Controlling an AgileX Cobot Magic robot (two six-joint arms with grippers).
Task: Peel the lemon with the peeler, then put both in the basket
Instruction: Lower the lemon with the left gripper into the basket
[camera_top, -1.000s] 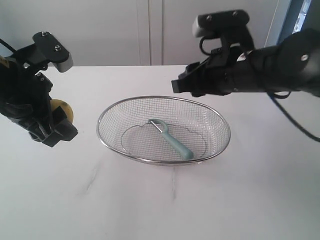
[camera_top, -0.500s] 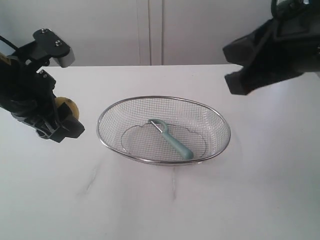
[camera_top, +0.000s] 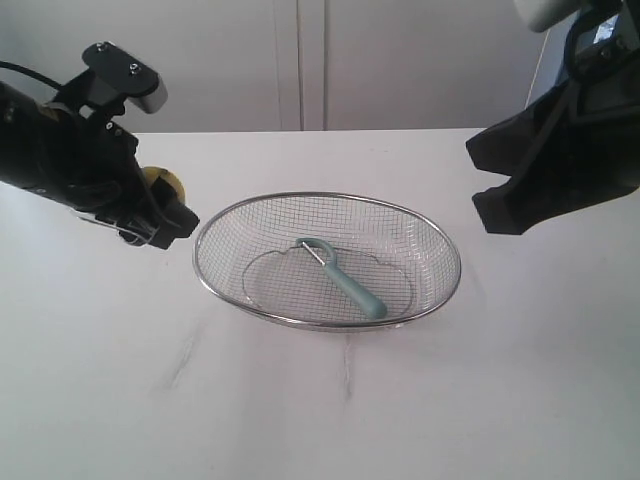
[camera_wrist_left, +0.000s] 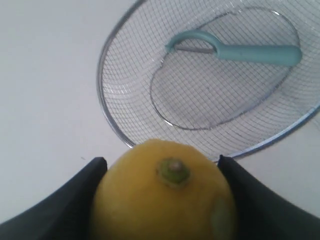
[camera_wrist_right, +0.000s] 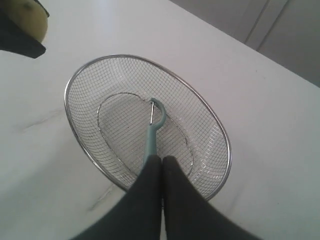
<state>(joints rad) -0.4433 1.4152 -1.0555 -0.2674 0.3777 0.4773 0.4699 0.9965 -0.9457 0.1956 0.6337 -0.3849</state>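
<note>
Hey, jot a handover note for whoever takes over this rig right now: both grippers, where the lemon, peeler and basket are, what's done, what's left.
Left gripper: shut on the lemon, in the air just outside the basket at its left rim.
Right gripper: shut, empty, raised to the basket's right.
Peeler: lying on the basket's mesh floor.
Done: peeler is in. Whether the lemon is peeled cannot be told here.
Left: bring the lemon over the rim and release it inside.
</note>
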